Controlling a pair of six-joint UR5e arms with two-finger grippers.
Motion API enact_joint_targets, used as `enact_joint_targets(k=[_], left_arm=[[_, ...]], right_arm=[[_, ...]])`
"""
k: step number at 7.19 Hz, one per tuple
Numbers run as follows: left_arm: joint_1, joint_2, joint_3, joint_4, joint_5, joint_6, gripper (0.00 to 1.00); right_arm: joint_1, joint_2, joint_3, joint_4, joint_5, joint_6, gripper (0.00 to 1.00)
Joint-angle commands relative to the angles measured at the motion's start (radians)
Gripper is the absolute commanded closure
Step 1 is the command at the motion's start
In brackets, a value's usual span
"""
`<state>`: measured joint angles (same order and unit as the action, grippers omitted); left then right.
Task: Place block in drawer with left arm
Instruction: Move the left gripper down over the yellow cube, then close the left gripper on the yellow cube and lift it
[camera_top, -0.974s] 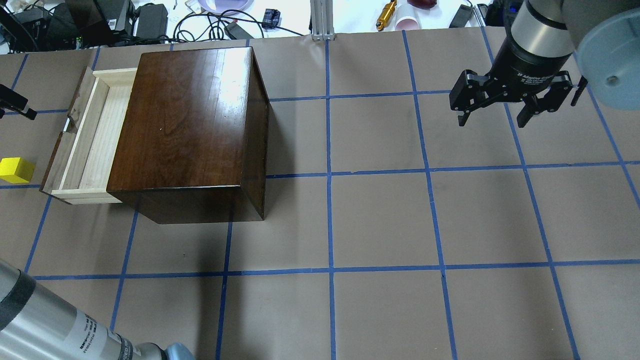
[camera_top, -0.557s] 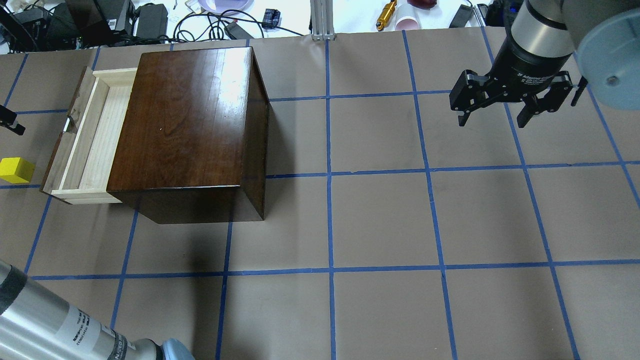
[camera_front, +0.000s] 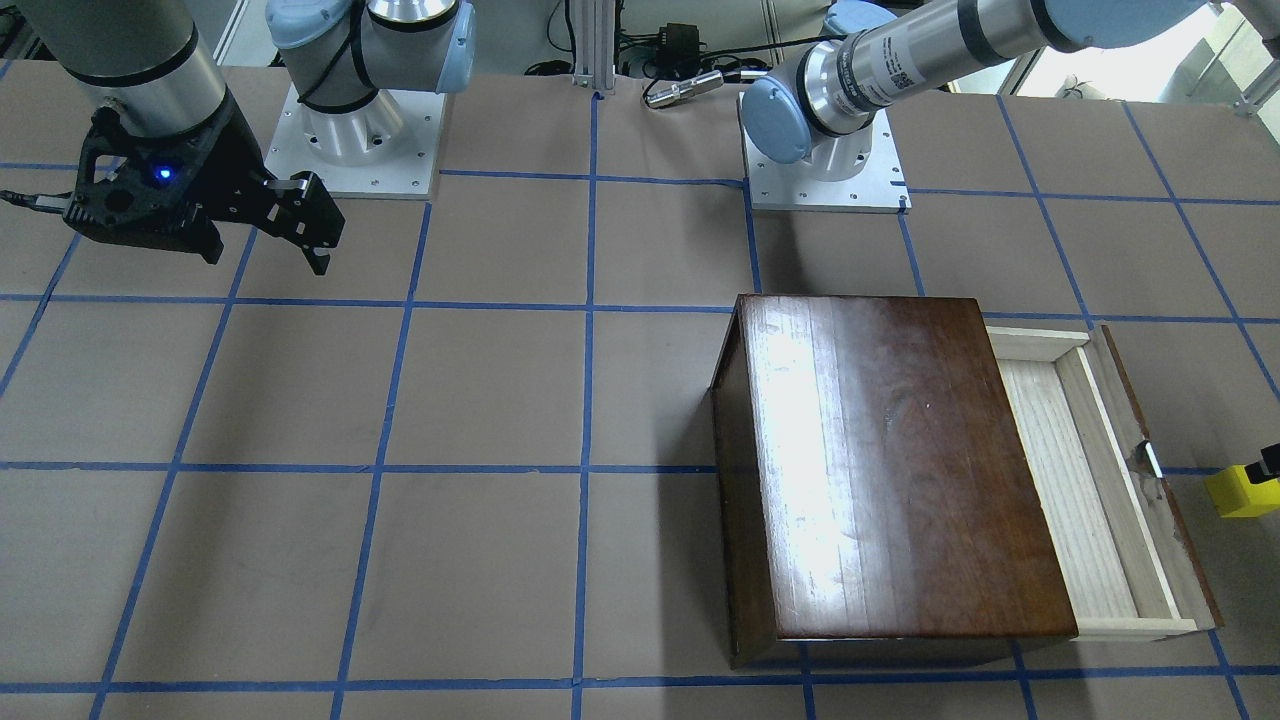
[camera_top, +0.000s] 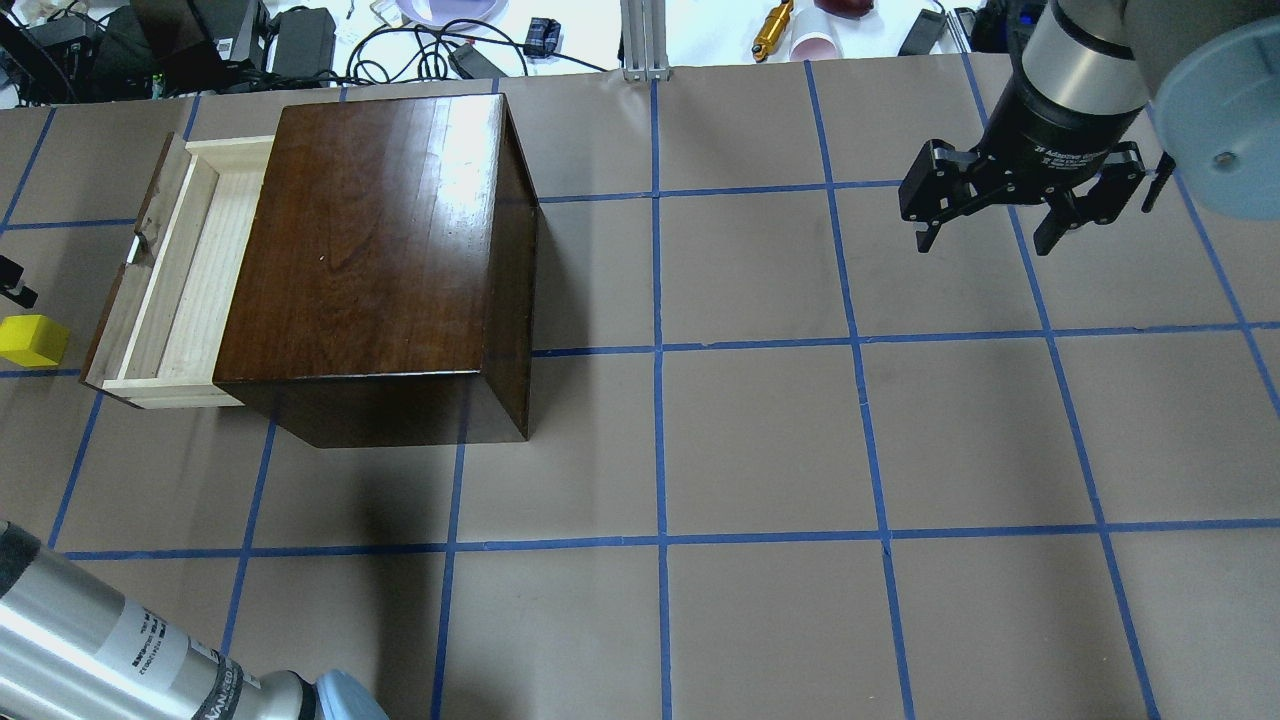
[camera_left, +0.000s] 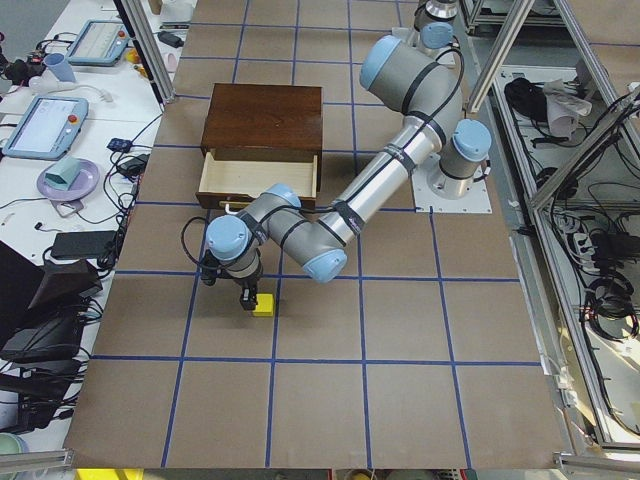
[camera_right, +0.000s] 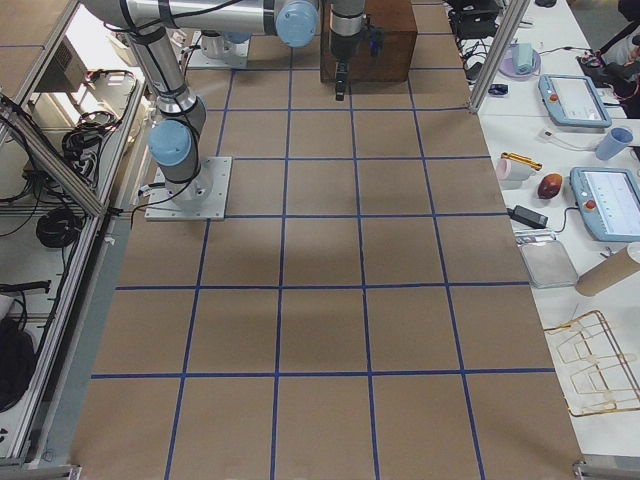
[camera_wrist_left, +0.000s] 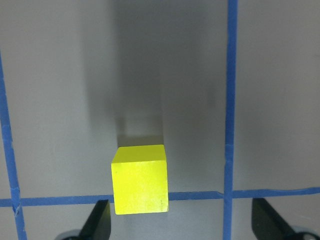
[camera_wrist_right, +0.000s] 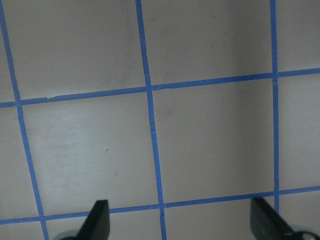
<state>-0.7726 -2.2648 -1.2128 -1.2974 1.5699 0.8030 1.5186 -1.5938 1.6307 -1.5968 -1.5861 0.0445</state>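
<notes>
The left arm's black two-finger tool (camera_wrist_left: 184, 222) is held low over the brown, blue-taped counter (camera_top: 760, 440), its fingers spread wide and gripping nothing. Just beyond its tips, the small bright yellow cube block (camera_wrist_left: 139, 179) is seen resting on the counter, near the shallow pale-wood drawer (camera_top: 190, 280) but apart from it. The drawer stands pulled out of the glossy dark-brown wooden box (camera_top: 370, 240). Well beyond, the right tool (camera_top: 985, 243) is held spread above the counter, gripping nothing.

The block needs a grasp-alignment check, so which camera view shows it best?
Left wrist-mounted: the block sits large, whole and unobstructed. Overhead and front-facing catch it only at the frame edge; exterior left shows it tiny; the other two miss it.
</notes>
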Motion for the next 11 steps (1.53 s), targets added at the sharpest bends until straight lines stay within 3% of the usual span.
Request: enact_joint_targets(k=[1,7,8,9,10,11], left_arm=[[0.007,-0.039,-0.017,0.050,0.001,0.005,0.00],[0.013,-0.091,-0.020,0.069,0.001,0.002,0.00],[0.013,-0.090,-0.019,0.070,-0.001,0.005,0.26],[0.013,-0.090,-0.020,0.072,0.001,0.004,0.90],[0.013,-0.090,-0.019,0.072,0.001,0.007,1.00],[0.013,-0.088,-0.017,0.073,0.001,0.019,1.00]], right_arm=[[0.000,0.000,0.000,0.000,0.000,0.000,0.00],[0.000,0.000,0.000,0.000,0.000,0.000,0.00],[0.000,0.000,0.000,0.000,0.000,0.000,0.00],[0.000,0.000,0.000,0.000,0.000,0.000,0.00],[0.000,0.000,0.000,0.000,0.000,0.000,0.00],[0.000,0.000,0.001,0.000,0.000,0.000,0.00]])
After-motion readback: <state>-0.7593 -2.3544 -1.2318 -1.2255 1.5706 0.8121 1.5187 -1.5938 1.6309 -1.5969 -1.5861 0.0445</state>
